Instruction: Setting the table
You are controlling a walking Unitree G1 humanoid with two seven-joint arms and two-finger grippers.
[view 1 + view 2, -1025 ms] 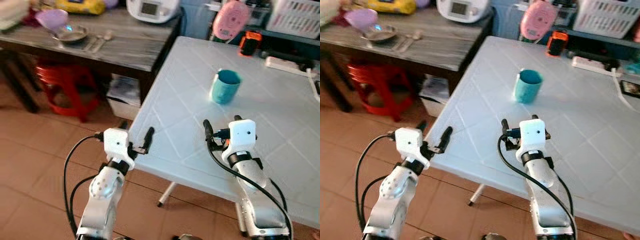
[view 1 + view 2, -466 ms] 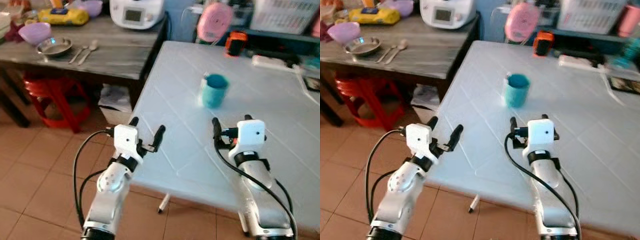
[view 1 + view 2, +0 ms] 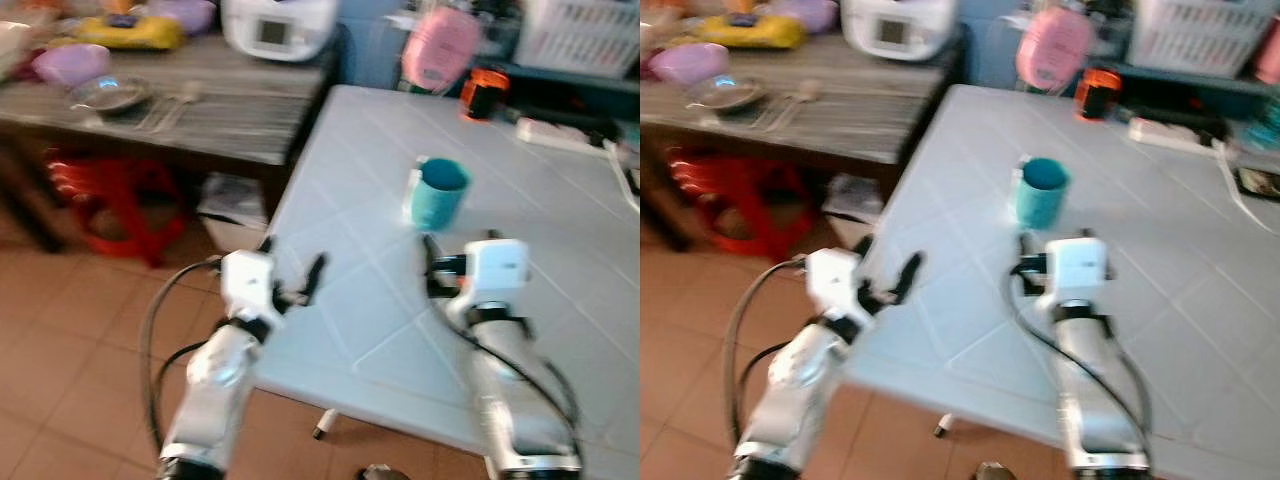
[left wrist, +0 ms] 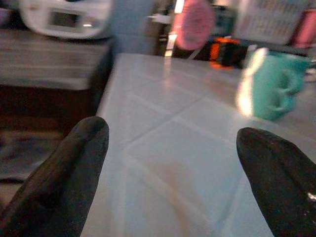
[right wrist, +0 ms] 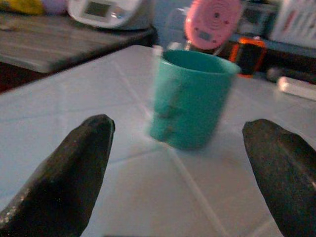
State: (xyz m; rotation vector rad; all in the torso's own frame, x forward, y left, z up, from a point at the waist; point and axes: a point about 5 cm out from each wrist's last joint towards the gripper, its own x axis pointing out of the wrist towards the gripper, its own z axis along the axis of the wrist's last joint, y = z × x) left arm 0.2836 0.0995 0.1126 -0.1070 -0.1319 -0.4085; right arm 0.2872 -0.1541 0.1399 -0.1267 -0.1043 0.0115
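Two hands are hovering at the near part of the pale tiled table (image 3: 560, 190), both released with their black fingers spread wide and nothing between them. From the head views, the left hand (image 3: 292, 276) is hanging at about 7 o'clock, right over the table's near left edge, above the brown tiled floor (image 3: 60, 340). The right hand (image 3: 455, 250) is sitting at about 6 o'clock over the tabletop, pointing toward the teal plastic cup with a handle (image 3: 438, 194), which is standing upright on the table at roughly 12 o'clock from that hand, near but not touching. In the right wrist view the cup is showing between the two spread fingers (image 5: 74, 173), apart from both.

Beyond the cup, at about 12 o'clock along the far edge, a pink round gadget (image 3: 438, 48) and an orange-and-black object (image 3: 480, 92) are standing. At 10 o'clock a grey wooden side table (image 3: 200, 105) is carrying a white rice cooker (image 3: 275, 22), a purple bowl (image 3: 68, 64), a steel dish (image 3: 108, 95) and a yellow packet (image 3: 125, 30). A red plastic stool (image 3: 105, 195) is sitting beneath it.
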